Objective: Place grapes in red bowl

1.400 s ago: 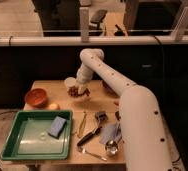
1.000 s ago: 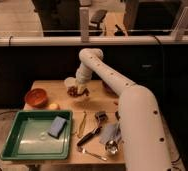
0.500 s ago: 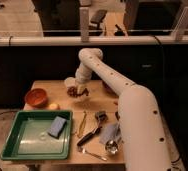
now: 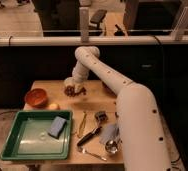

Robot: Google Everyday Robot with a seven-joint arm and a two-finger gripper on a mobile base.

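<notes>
The bumpy, dark reddish grapes (image 4: pixel 70 91) hang from the gripper above the pale wooden table (image 4: pixel 94 102), right of the smooth round red bowl (image 4: pixel 36 97) and apart from it. The gripper (image 4: pixel 73 85) is right at the cluster and grasps it. The green rectangular tray (image 4: pixel 17 146) holds a soft blue sponge (image 4: pixel 57 126).

The one camera is looking down from high up, just behind the white arm (image 4: pixel 132 107), and is facing forward across the wooden table (image 4: pixel 94 101). It is taking in the whole table from moderately near, and the gripper (image 4: pixel 73 89) is hanging over its far part.
</notes>
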